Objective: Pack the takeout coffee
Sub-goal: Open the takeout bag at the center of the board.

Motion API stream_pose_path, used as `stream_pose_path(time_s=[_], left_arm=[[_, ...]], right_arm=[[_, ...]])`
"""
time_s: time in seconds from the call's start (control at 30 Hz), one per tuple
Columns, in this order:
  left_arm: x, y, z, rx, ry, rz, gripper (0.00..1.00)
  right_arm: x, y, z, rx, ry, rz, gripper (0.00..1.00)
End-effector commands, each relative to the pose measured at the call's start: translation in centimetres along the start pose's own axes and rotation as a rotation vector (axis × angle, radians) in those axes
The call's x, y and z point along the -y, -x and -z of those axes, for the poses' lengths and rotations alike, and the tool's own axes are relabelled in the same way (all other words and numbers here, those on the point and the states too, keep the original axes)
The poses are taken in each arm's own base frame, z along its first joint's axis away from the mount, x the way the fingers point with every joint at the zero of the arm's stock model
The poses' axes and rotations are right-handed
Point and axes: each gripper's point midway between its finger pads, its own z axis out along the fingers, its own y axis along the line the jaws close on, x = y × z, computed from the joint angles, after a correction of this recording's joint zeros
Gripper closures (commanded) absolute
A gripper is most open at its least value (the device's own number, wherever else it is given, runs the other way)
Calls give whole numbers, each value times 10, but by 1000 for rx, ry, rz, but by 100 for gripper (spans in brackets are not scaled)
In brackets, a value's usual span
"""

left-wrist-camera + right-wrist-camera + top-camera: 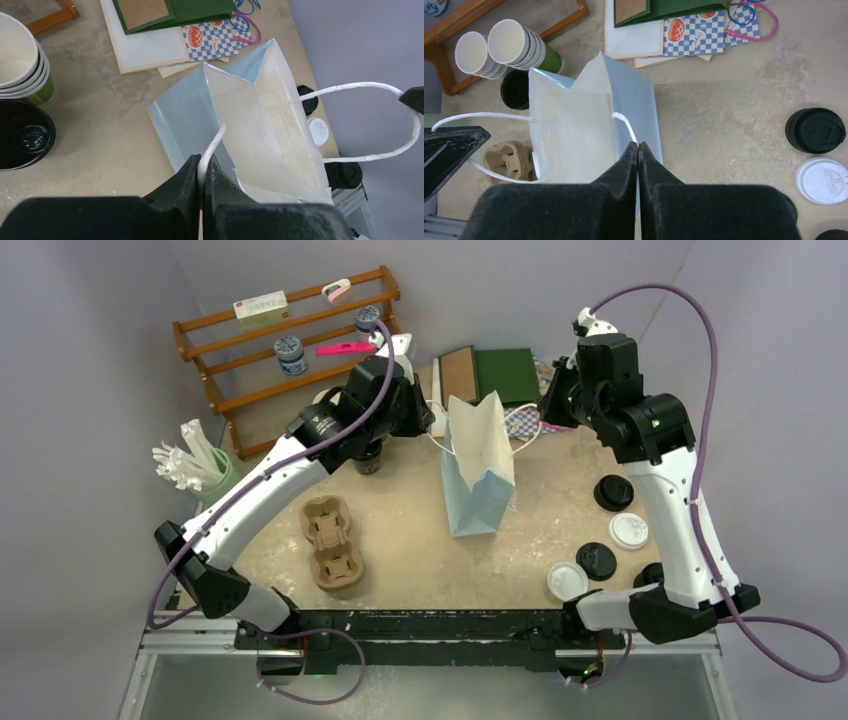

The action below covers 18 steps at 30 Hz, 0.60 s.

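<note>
- Hidden or unclear: the pale-blue paper bag (478,480) stands open at mid-tabletop, but its floor is hard to make out. A black open cup (515,90) sits half under the left arm (270,475). One black disc (650,573) at the right edge is cut off by the right arm (680,520).
- The left claw (204,162) is clamped on the bag's left handle (214,140). The right claw (638,147) is pinched tight on the right handle (624,121).
- A loose black lid (613,492) and a loose white lid lie just beside each other outside the bag, near the tabletop's right edge.
- Counts: five round tops there, three black and two white; two stacks of cream cups (511,42); one pulp carrier (333,543); one bag.
- The tabletop (420,560) is beige and stained, a wooden rack (205,320) fills its far-left corner, and the walls (760,340) are plain grey.
</note>
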Motion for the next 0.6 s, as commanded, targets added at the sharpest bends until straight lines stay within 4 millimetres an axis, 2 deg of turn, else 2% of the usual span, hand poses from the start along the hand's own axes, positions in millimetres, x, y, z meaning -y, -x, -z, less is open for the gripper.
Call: stream_pose_path(time_s=[0.0, 0.2, 0.33, 0.57], left_arm=[[3, 32, 9, 90, 3, -31, 100], [0, 32, 4, 90, 11, -41, 100], [-4, 41, 4, 98, 38, -59, 100], [-20, 48, -1, 91, 99, -79, 100]], right_arm=[[-5, 18, 8, 51, 21, -12, 100], [-9, 19, 1, 46, 26, -10, 100], [-10, 19, -10, 28, 14, -12, 100], [-19, 24, -22, 26, 33, -28, 100]])
